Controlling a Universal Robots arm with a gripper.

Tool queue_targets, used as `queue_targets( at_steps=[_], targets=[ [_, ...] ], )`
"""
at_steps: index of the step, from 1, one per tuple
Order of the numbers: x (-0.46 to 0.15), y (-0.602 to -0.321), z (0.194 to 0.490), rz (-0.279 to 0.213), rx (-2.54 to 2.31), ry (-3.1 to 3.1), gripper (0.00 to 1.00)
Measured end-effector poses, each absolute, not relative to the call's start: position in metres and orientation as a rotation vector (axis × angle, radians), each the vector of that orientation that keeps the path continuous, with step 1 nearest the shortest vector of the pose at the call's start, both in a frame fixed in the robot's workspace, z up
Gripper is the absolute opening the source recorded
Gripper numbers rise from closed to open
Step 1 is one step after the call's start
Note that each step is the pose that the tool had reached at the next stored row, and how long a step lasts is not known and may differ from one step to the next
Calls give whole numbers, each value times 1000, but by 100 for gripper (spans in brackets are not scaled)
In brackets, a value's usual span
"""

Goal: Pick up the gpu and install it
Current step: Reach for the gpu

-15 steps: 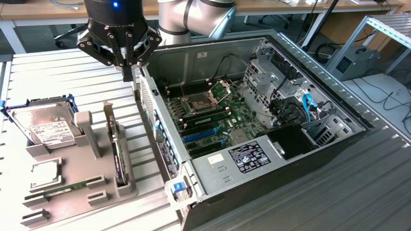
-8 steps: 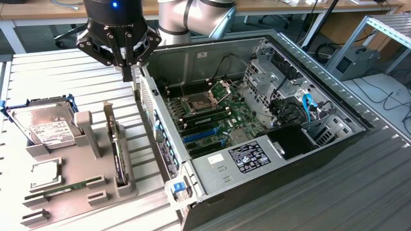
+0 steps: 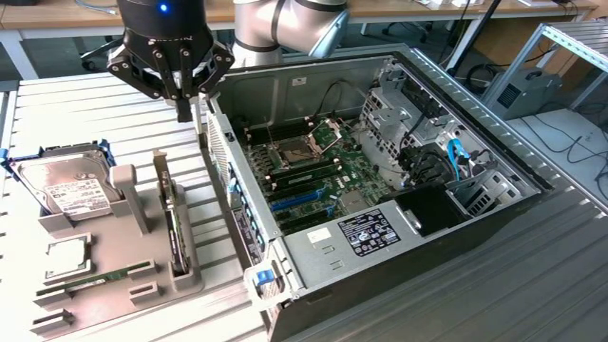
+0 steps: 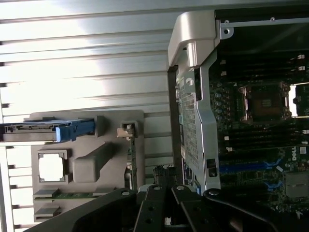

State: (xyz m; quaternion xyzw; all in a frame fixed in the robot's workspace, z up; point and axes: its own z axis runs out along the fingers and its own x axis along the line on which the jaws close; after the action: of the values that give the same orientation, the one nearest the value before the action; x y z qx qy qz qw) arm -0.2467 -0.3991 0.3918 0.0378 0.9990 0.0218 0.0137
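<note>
The gpu (image 3: 172,214) stands on its long edge in a slot of the grey holder tray (image 3: 114,249), silver bracket end toward the back. In the wrist view the gpu (image 4: 130,157) appears as a thin dark strip with its bracket beside the tray's block. My gripper (image 3: 184,107) hangs above the table behind the tray, next to the back corner of the open computer case (image 3: 380,178). Its fingers are shut together with nothing between them. In the wrist view the gripper (image 4: 163,170) sits between the gpu and the case wall.
The tray also carries a hard drive (image 3: 62,187) in a blue frame, a square processor (image 3: 67,258) and a green memory stick (image 3: 95,279). Inside the case lie the motherboard (image 3: 314,174) with blue slots (image 3: 299,201) and a power supply (image 3: 366,231).
</note>
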Motion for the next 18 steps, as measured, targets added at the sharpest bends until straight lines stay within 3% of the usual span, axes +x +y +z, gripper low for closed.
queue_targets(
  at_steps=[18],
  targets=[
    [-259,-409,390,68,118,3111,11]
  ],
)
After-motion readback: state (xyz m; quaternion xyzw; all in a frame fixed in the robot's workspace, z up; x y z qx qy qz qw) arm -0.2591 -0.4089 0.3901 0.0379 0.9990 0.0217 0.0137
